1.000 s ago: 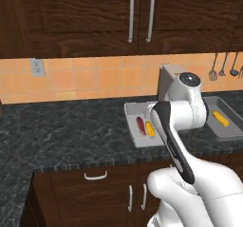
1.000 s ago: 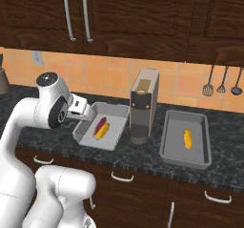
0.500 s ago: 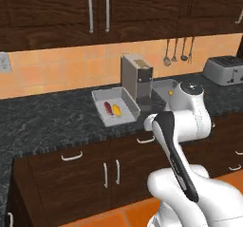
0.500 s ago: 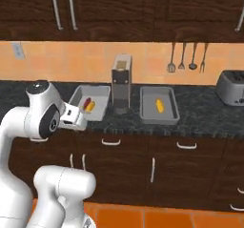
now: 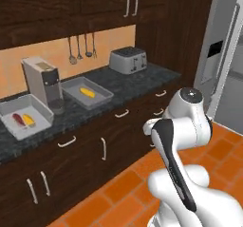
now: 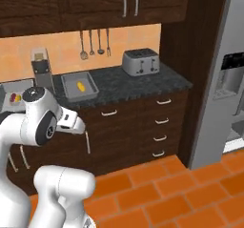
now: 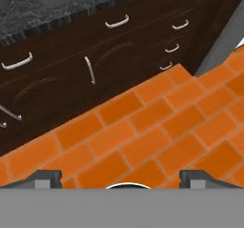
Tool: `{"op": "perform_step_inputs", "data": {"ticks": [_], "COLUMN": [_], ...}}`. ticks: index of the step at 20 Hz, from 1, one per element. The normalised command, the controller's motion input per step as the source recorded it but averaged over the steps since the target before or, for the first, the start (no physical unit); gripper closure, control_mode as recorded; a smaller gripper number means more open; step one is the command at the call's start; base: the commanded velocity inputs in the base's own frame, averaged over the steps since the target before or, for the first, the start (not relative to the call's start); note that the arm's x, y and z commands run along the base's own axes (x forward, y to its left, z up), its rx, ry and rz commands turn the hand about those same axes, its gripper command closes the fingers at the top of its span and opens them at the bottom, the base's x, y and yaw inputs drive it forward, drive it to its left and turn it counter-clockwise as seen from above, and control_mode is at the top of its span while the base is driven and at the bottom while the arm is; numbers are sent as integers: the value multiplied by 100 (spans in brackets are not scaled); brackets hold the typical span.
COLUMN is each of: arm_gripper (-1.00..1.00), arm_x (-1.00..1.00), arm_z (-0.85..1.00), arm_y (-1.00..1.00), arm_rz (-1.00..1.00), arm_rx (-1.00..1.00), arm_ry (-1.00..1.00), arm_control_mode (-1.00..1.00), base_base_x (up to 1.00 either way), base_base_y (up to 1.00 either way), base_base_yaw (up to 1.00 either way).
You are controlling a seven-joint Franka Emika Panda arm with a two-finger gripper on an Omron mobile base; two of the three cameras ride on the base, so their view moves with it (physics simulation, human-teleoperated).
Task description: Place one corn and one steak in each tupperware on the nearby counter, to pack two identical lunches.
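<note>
I hold the pincer [image 7: 119, 177] wide and empty over the tile floor, well apart from the tabletop [image 5: 137, 81], where one tupperware [image 5: 23, 119] carries a steak [image 5: 17, 119] beside a corn [image 5: 29, 120] and the other tupperware [image 5: 88, 92] carries one corn [image 5: 87, 92] lying lengthwise along its container; I judge each cob light, stiff and roll-prone, best pinched across its middle.

Counter [image 5: 118, 86]: dark speckled stone, matt. Drawers [image 7: 71, 69] dark brown wood w/ shiny curved metal handles. Tupperware [image 5: 102, 100] grey, opaque plastic-looking. Toaster [image 5: 127, 60] brushed silver metal. Floor [image 7: 143, 136] orange brick tile, matt. Fridge [image 6: 224, 74] smooth grey.
</note>
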Motion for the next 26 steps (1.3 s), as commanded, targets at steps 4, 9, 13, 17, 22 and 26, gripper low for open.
{"op": "perform_step_inputs", "data": {"ticks": [4,9,13,17,22,26], "arm_gripper": [-100,-100,-100,-100,-100,-100], "arm_x": [0,0,0,0,0,0], "arm_z": [0,0,0,0,0,0], "arm_y": [0,0,0,0,0,0], "arm_rz": [0,0,0,0,0,0], "arm_rx": [0,0,0,0,0,0], "arm_ry": [0,0,0,0,0,0], "arm_control_mode": [100,100,100,100,100,100], "base_base_x": [76,100,100,100,100,100], "base_base_y": [-100,-79,-99,-100,-73,-50], "base_base_yaw": [-43,-14,-39,-43,-24,-1]}}
